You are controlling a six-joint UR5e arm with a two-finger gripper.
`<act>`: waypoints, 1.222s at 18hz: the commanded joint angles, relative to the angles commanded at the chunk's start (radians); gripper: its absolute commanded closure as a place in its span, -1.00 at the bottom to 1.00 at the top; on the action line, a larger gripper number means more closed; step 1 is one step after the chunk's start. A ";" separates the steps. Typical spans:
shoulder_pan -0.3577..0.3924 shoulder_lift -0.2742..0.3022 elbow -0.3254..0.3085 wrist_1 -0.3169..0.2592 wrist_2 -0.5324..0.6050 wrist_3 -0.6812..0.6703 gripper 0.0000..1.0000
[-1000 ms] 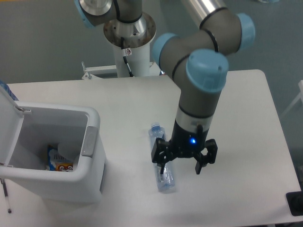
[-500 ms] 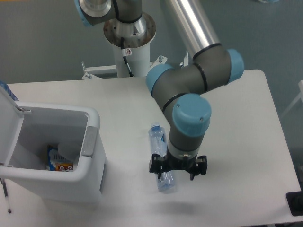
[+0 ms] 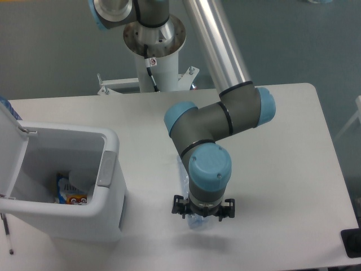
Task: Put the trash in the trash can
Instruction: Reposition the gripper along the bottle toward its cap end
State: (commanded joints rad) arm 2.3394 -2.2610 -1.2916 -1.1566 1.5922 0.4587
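The bin (image 3: 67, 169) stands open at the left, lid up, ready for trash. On the counter (image 3: 282, 141) the bottle (image 3: 198, 222) lies under the gripper (image 3: 202, 210), whose jaws are spread wide open.

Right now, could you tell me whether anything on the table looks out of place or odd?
Only the bottle, lying flat on the table under the gripper instead of in the open bin. Nothing looks spilled or damaged.
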 joint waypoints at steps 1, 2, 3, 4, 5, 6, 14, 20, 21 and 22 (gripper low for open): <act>-0.002 -0.005 0.000 -0.002 0.014 -0.003 -1.00; -0.003 -0.008 0.000 -0.002 0.018 -0.005 -1.00; -0.008 -0.012 0.002 -0.002 0.020 -0.005 -1.00; -0.009 -0.015 0.003 0.000 0.023 -0.005 -1.00; -0.011 -0.018 0.003 -0.002 0.029 -0.005 -1.00; -0.012 -0.025 0.002 -0.002 0.046 -0.005 -1.00; -0.023 -0.045 0.003 0.000 0.061 -0.038 -0.98; -0.041 -0.063 0.008 -0.002 0.107 -0.064 -0.76; -0.041 -0.063 0.008 -0.002 0.106 -0.069 -0.72; -0.041 -0.063 0.008 -0.002 0.106 -0.069 -0.69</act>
State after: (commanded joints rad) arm 2.2979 -2.3240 -1.2839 -1.1582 1.6981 0.3896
